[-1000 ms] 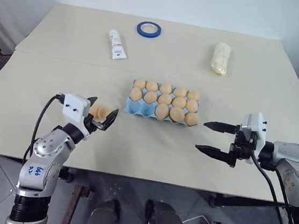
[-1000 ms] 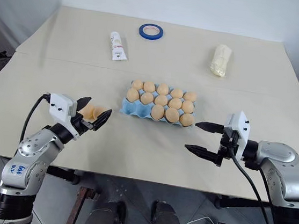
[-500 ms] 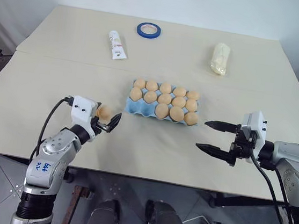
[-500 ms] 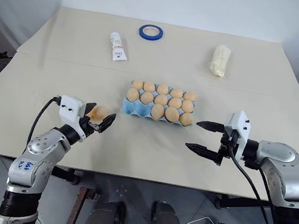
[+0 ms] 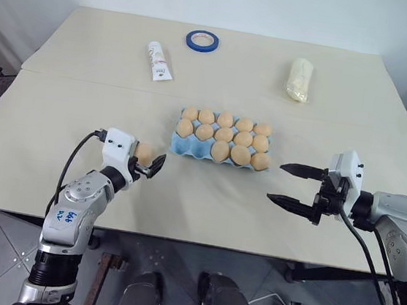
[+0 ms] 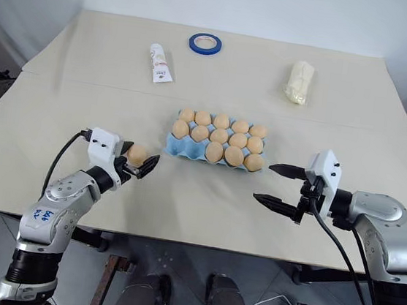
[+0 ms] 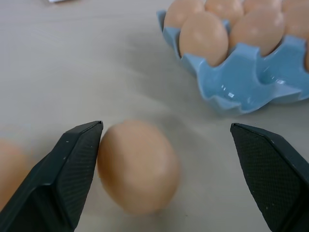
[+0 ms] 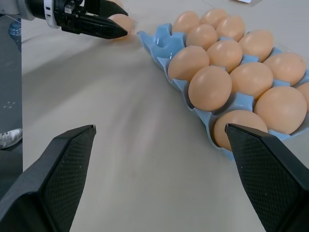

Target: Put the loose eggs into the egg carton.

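One egg carton, light blue, was seen at the centre of the desk. Thirteen eggs were counted in it: five in the far row, five in the middle row, three in the near row, with the two near-left cups left bare. Two loose eggs were made out on the desk just left of the carton: one lay between the left gripper's jaws, close against one finger, and a second was glimpsed at the edge of the left wrist view. The left jaws were spread wide, nothing gripped. The right gripper, at lower right of the frame, was held above the desk with jaws wide apart and empty. Along the top of the frame, one tube, one blue tape ring and one cream bag were noted.
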{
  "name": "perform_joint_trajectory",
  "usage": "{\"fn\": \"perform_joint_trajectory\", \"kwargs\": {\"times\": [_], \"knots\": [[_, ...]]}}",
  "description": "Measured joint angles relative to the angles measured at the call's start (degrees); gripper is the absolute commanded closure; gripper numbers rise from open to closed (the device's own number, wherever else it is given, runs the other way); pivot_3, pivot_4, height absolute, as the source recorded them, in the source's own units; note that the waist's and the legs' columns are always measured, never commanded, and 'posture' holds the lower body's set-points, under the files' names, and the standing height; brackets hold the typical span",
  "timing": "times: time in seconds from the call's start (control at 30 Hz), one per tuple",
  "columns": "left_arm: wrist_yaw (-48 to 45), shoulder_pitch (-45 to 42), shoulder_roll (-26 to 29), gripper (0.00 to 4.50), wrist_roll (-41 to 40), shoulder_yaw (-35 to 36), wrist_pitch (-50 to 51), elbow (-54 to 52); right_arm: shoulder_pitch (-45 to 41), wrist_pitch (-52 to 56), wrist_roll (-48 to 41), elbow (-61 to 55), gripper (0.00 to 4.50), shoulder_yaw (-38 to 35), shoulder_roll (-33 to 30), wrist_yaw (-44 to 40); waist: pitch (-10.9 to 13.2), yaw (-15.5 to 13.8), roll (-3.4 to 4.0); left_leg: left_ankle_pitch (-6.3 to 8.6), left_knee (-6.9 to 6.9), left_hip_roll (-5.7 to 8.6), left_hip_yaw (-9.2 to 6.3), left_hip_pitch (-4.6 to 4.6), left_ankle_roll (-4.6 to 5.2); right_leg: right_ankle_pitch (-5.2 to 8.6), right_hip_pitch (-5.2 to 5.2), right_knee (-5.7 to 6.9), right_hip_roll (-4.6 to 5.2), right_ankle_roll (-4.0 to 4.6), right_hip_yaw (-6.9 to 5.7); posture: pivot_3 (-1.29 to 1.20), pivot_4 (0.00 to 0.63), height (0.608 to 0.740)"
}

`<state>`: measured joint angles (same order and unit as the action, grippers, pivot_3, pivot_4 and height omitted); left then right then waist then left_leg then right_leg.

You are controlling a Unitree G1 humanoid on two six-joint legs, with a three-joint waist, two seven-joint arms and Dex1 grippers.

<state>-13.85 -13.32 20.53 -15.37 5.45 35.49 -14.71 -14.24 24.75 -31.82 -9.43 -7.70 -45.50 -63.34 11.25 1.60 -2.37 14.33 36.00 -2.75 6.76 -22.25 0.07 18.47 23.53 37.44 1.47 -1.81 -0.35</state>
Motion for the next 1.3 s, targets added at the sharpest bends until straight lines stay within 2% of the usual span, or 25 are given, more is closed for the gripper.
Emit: {"fn": "perform_joint_trajectory", "kwargs": {"times": [0.13,0.17,0.23,0.43,0.5,0.63,0.77,0.93,1.1,1.3], "knots": [[-0.1,-1.0,-0.1,0.0,0.4,-0.7,0.0,1.1,0.0,-0.3,0.3,0.0,0.02,0.0,0.0,0.2,0.0,-0.1,0.0,0.0,0.02,0.01,0.0,0.0,0.0,0.0,-0.01,0.0,0.01,0.0,0.0,0.0,0.15,0.74],[-0.2,-1.4,-0.1,0.19,0.7,-1.0,0.1,1.8,0.0,-0.5,0.4,0.0,0.0,0.0,0.0,0.3,0.0,-0.1,0.0,0.0,0.02,0.02,0.0,0.0,0.0,0.0,-0.01,0.0,0.01,0.0,0.0,0.0,0.15,0.74],[-0.4,-1.9,-0.1,0.64,1.2,-1.9,0.2,2.7,0.1,-0.8,0.4,0.1,0.0,0.0,0.1,0.4,0.0,0.0,0.0,0.0,0.02,0.01,0.0,0.0,0.0,0.0,-0.01,0.0,0.01,0.0,0.01,0.0,0.15,0.74],[-0.4,-2.8,-0.6,2.6,2.1,-2.8,0.9,4.5,0.3,-1.0,0.4,0.2,0.0,0.0,0.1,1.0,0.0,-0.1,0.0,0.0,-0.01,0.0,0.0,-0.02,0.0,0.0,0.02,0.0,0.01,0.0,0.0,0.0,0.15,0.74],[-0.6,-3.5,-0.6,2.87,2.1,-2.7,1.0,4.5,0.6,-1.1,0.4,0.2,0.0,0.0,0.1,1.2,0.0,-0.1,0.0,0.0,0.01,0.01,0.0,-0.02,0.0,0.0,0.01,0.0,0.01,0.0,0.0,0.0,0.15,0.74],[-1.4,-4.3,-0.8,2.91,1.9,-2.5,-0.2,4.4,1.5,-1.1,0.4,0.4,0.0,0.0,0.1,1.6,0.0,0.0,0.0,0.0,0.01,0.01,0.01,-0.01,0.0,0.0,0.01,0.0,0.01,0.0,0.01,0.0,0.15,0.74],[-2.5,-6.1,-3.5,2.91,1.5,-2.7,-3.3,3.8,1.5,-1.1,0.4,0.4,0.0,0.0,0.1,1.9,0.0,-0.1,0.0,0.0,0.02,0.02,0.0,-0.02,-0.01,0.0,0.0,0.0,0.01,-0.01,0.0,0.0,0.15,0.74],[-5.3,-8.9,-4.3,2.91,1.8,-5.8,-7.5,3.5,1.9,-1.1,0.4,0.1,0.0,0.0,0.1,3.0,0.0,-0.1,0.0,0.0,0.01,0.03,0.01,-0.03,0.0,-0.01,0.0,-0.01,0.0,-0.03,0.0,0.0,0.15,0.74],[-6.5,-12.4,-7.3,2.91,1.8,-7.1,-10.8,4.3,3.5,-1.1,0.4,-1.3,0.0,-0.6,0.1,4.1,0.0,-0.1,0.0,-0.01,0.03,0.03,0.02,-0.02,0.0,-0.01,0.0,0.0,-0.01,-0.04,0.01,0.0,0.15,0.74],[-7.6,-15.1,-11.2,2.91,2.5,-9.2,-14.9,11.3,4.3,-1.1,0.3,-2.2,0.0,-1.7,0.2,5.3,0.0,-0.1,0.0,-0.02,0.07,0.05,0.02,-0.03,0.01,-0.03,-0.02,0.0,-0.02,-0.08,0.02,0.0,0.15,0.74]]}}
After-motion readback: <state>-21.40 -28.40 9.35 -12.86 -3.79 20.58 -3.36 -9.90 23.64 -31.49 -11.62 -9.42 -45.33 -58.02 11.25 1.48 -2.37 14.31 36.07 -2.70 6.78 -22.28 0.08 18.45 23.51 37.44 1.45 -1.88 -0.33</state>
